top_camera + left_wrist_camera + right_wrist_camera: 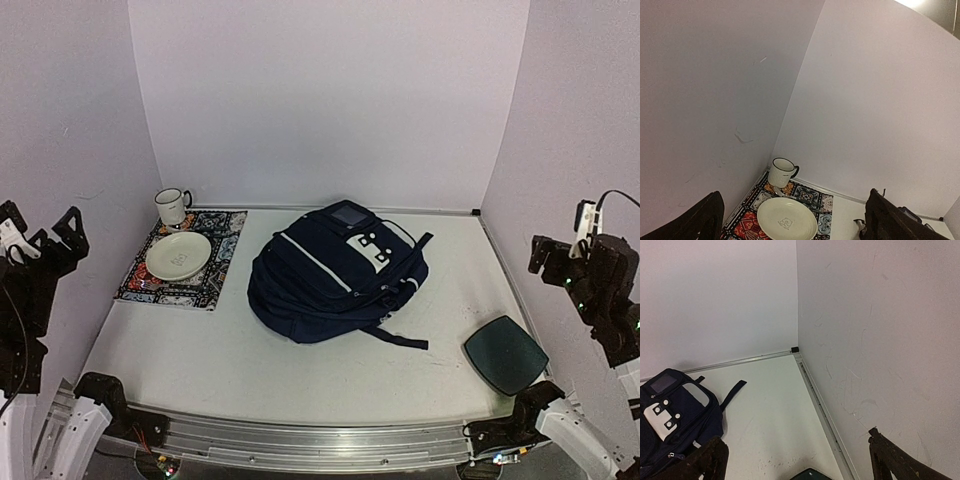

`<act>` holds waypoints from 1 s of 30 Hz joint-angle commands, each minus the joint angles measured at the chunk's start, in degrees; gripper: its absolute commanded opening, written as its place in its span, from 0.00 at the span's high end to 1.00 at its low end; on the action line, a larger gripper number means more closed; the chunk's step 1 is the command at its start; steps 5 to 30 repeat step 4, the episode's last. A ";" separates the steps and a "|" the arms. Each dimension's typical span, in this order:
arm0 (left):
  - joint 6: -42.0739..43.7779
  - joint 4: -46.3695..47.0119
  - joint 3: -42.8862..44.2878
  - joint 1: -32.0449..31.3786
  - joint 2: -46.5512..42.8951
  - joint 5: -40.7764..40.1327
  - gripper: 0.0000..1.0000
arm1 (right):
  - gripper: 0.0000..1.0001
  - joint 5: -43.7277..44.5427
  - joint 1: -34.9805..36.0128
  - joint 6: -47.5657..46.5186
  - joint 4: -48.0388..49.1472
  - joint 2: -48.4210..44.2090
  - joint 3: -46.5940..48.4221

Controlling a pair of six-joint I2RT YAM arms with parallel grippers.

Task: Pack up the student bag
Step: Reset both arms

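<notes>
The student bag [335, 275], navy with white piping and a white patch, lies in the middle of the table with its straps trailing toward the front right. Its top end also shows at the lower left of the right wrist view [675, 415]. My left gripper [42, 228] hangs high at the left wall, open and holding nothing, far from the bag. In its wrist view the left gripper [792, 220] looks down on the plate corner. My right gripper [562, 245] is raised at the right wall, open and holding nothing. The right gripper [797, 460] frames bare table.
A patterned placemat [215, 262] at the back left carries a cream plate [178, 256], a white ribbed mug [172, 206] and a spoon [790, 196]. A flat dark green case [505, 353] lies near the front right corner. White walls enclose three sides.
</notes>
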 commanded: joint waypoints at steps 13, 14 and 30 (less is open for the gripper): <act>0.88 0.49 -0.13 -0.04 -1.94 -1.25 0.00 | 0.02 0.30 0.25 -0.41 0.80 -0.07 -0.60; 0.88 0.49 -0.13 -0.04 -1.94 -1.25 0.00 | 0.02 0.30 0.25 -0.41 0.80 -0.07 -0.60; 0.88 0.49 -0.13 -0.04 -1.94 -1.25 0.00 | 0.02 0.30 0.25 -0.41 0.80 -0.07 -0.60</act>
